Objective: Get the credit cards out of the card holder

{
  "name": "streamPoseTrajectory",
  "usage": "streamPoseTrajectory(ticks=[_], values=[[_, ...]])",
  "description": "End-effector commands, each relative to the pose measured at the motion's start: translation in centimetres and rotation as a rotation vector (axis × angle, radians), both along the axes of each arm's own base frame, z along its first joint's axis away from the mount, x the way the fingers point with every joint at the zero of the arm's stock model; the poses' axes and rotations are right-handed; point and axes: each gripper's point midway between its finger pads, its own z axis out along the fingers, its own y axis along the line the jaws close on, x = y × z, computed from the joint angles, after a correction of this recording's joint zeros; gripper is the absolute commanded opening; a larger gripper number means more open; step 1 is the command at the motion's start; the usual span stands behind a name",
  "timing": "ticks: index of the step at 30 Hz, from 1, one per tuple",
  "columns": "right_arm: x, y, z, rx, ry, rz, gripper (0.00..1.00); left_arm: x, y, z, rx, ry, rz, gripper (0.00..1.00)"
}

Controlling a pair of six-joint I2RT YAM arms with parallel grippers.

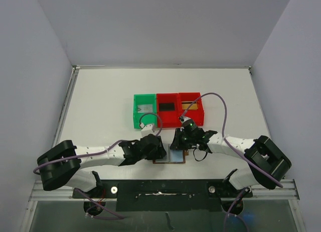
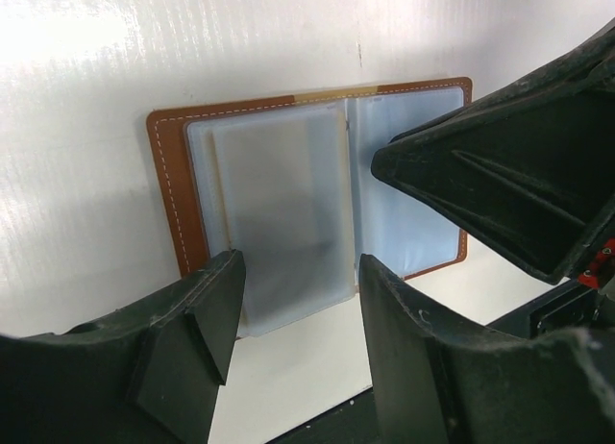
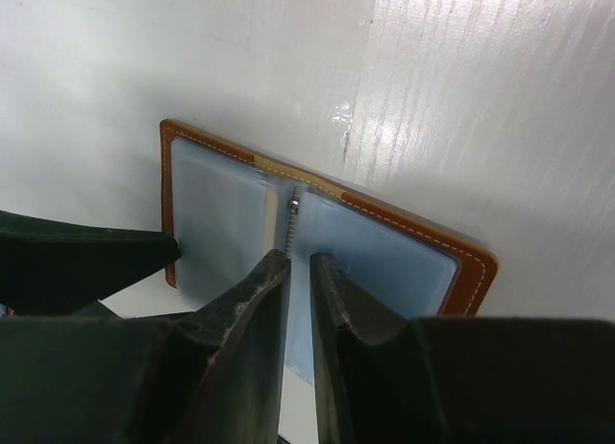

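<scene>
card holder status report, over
Left gripper open, over one edge of card holder. Right gripper nearly shut, tips at its spine. Holder lies open flat on table, sleeves up. Grippers close together above it; nothing else blocking.

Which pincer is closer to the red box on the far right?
Right. The right pincer is just on the near side of that red box, over the open card holder. The left pincer is farther left, at the holder's left edge.

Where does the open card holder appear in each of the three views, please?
Top external: card holder just below centre, in front of the middle red bin.
Left wrist: centre, open flat.
Right wrist: centre, lying diagonally.
Shared landmark: its brown rim.
</scene>
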Motion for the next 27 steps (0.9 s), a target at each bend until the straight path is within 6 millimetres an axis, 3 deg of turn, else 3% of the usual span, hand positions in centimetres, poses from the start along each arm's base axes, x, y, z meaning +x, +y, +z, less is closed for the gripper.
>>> streamPoseTrajectory(ticks=[1, 19, 27], values=[[0.5, 0.2, 0.2, -0.003, -0.028, 0.002, 0.17, 1.2, -0.5, 1.6, -0.001, -0.031, 0.032, 0.50], [0.5, 0.3, -0.2, -0.006, -0.019, 0.003, 0.15, 1.0, -1.4, 0.8, -0.007, -0.021, -0.001, 0.50], [1.0, 0.4, 0.9, -0.002, -0.044, -0.004, 0.15, 1.7, -1.0, 2.4, 0.023, -0.049, 0.027, 0.50]])
